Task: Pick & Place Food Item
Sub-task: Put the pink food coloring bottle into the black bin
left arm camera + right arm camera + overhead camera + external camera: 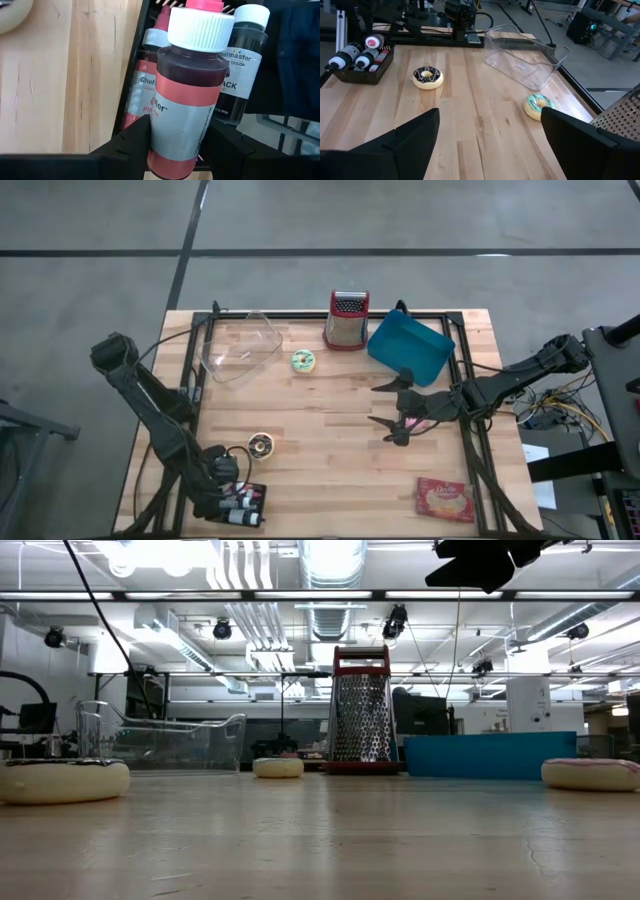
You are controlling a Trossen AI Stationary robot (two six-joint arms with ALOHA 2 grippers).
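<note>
- The left pincer (175,145), at the tabletop's (330,450) 7 o'clock corner, is opening around a food colouring bottle (187,95): white ribbed cap, dark red liquid, red-and-white label.
- That bottle stands over a black tray (245,505) holding other bottles, one of them black-labelled (240,65).
- A chocolate-iced doughnut (261,444) with a pale body lies just at 1 o'clock of the tray.
- A green-iced doughnut (303,360) lies near 12 o'clock, between a clear plastic container (240,345) and a red-framed box grater (346,320).
- A pink-iced doughnut (590,773) shows in the low view.
- A blue tray (410,348) sits tilted at 1 o'clock.
- The right pincer (392,412) hovers with its fingers wide apart, holding nothing, toward 3 o'clock.
- A red snack packet (445,500) lies at 5 o'clock.
</note>
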